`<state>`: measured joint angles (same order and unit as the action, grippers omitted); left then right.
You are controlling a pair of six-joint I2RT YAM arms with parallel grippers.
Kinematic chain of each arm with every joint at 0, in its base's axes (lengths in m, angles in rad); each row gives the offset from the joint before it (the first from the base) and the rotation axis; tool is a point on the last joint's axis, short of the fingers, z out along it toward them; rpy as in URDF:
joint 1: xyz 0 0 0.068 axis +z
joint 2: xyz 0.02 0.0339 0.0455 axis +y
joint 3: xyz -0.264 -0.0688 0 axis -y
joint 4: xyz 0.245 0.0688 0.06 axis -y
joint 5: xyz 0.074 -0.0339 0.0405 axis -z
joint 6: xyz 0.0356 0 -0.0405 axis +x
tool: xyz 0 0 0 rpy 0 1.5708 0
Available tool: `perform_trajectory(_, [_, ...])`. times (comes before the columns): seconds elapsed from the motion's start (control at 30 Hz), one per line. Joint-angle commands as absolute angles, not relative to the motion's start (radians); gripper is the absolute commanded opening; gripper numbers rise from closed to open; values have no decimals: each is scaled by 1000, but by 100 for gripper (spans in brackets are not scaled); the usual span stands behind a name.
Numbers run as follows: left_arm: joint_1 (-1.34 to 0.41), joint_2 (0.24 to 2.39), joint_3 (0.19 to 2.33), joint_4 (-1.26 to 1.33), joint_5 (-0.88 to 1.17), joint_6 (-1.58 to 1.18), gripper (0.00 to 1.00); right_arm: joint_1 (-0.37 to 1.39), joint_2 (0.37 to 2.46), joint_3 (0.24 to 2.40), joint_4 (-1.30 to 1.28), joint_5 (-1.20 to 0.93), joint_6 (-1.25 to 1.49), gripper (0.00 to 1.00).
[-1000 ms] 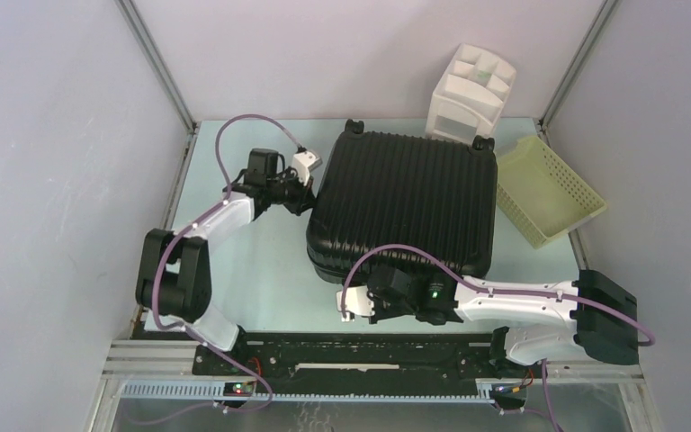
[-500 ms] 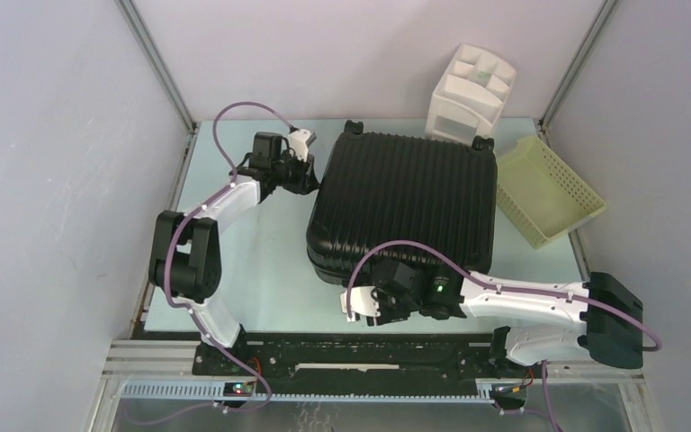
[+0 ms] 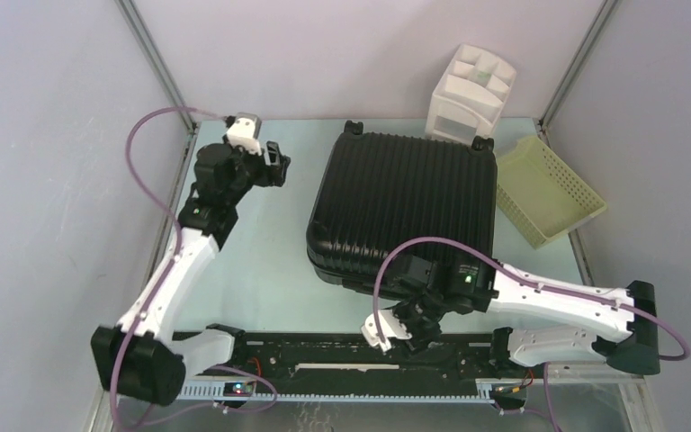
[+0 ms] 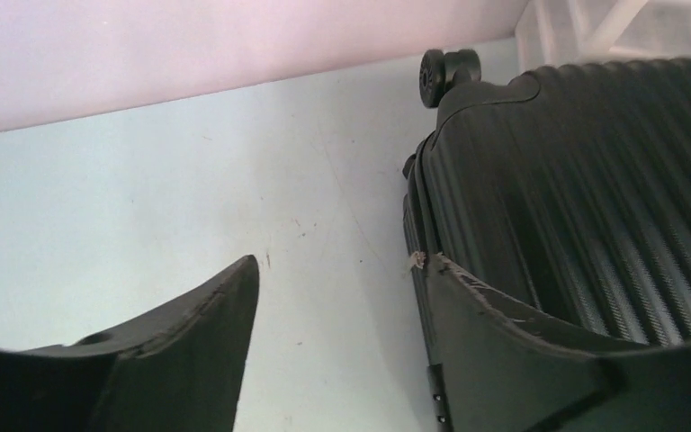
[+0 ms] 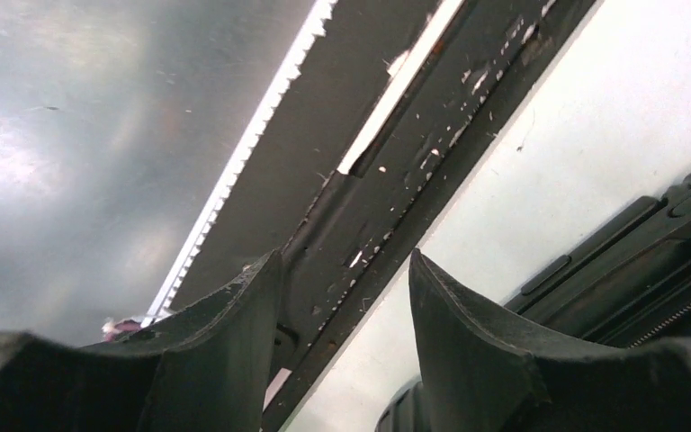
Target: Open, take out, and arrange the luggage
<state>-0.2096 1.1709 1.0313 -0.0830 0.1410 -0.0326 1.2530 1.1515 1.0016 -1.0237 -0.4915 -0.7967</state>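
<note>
The pale green table (image 3: 252, 261) carries the luggage (image 3: 405, 211), a black ribbed hard-shell suitcase lying flat and shut, right of centre, its wheels toward the far wall. A pale yellow perforated basket (image 3: 549, 193) sits tilted just beside its far right corner, and a white drawer organizer (image 3: 470, 94) stands behind its far edge, against the back wall. Nothing lies on the case. The left arm (image 3: 180, 261) stretches along the table's left edge, its wrist bent near the far left corner so that the left gripper (image 3: 274, 162) points toward the suitcase's left side, apart from it; its fingers (image 4: 207, 315) are spread with bare table between them, and the case's zip seam and one small wheel (image 4: 436, 72) lie just to their right. The right arm (image 3: 549, 301) reaches leftward along the near edge, its right gripper (image 3: 400, 335) over the black mounting rail (image 3: 324, 346), just in front of the case's near edge. Its fingers (image 5: 468, 315) are parted and hold nothing.
</note>
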Motion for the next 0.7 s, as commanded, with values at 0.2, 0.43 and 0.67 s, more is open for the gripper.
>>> perform_trajectory(0.2, [-172, 800, 850, -123, 69, -227, 91, 1174, 1083, 1296, -1347, -642, -921, 62])
perform_trajectory(0.43, [-164, 687, 800, -208, 176, -362, 96, 898, 1040, 1513, -1321, -632, -841, 64])
perform_trajectory(0.67, [-164, 646, 749, -220, 299, -475, 96, 476, 1059, 1565, -1131, -736, -595, 80])
